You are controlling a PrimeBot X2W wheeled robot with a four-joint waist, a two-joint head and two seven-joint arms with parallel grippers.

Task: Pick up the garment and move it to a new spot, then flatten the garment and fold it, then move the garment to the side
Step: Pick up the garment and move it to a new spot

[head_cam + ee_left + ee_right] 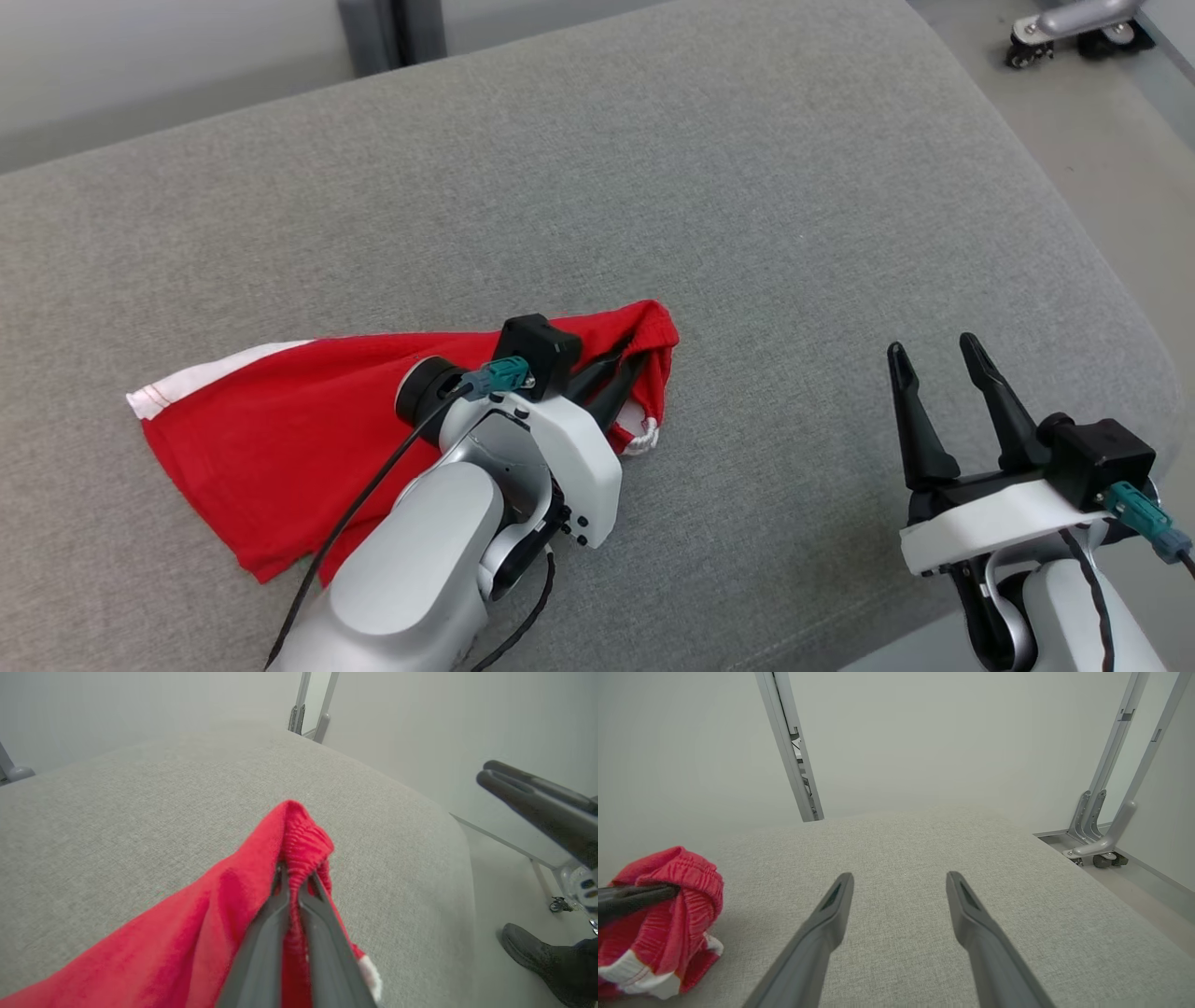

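One red garment (280,429) — in left tool (295,879)

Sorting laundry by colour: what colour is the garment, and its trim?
Red garment with white trim along one edge; clearest in the head view.

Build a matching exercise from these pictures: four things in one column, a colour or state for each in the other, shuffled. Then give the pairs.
Things:
1. left gripper
2. right gripper
3. garment
4. cushion

Colour or state:
A. plain grey
B. open, holding nothing
C. red with white trim
D. shut on the garment

Pairs: 1-D, 2-B, 3-C, 4-A
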